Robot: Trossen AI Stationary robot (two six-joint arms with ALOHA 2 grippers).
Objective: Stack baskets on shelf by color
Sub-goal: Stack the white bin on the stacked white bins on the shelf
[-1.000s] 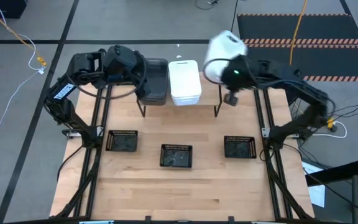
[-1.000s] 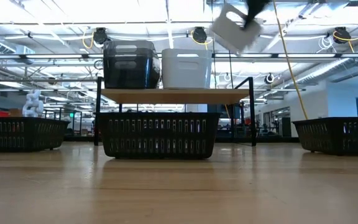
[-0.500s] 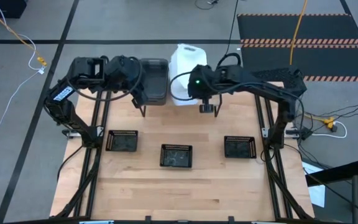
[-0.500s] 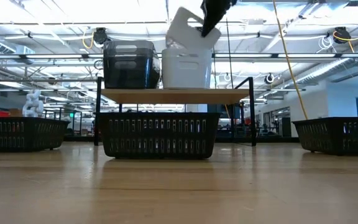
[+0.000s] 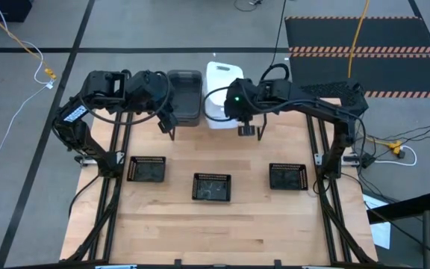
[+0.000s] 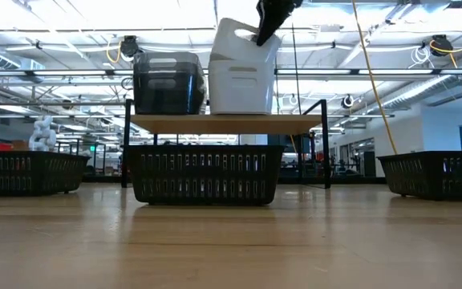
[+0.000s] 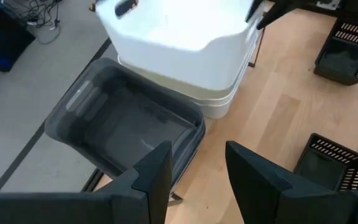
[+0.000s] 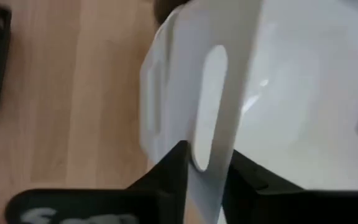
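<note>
While the top white basket [image 6: 243,48] sits tilted in the white stack on the shelf [image 6: 223,123], upper centre of the low view, the right gripper [image 8: 205,171] is opening to let go of its rim. Left of it, the left gripper [image 7: 194,168], fingers parted and empty, hangs beside the grey baskets [image 5: 185,96].

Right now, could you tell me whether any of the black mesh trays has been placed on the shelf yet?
No, all three black mesh trays lie on the table, while the shelf carries only grey and white baskets.
</note>
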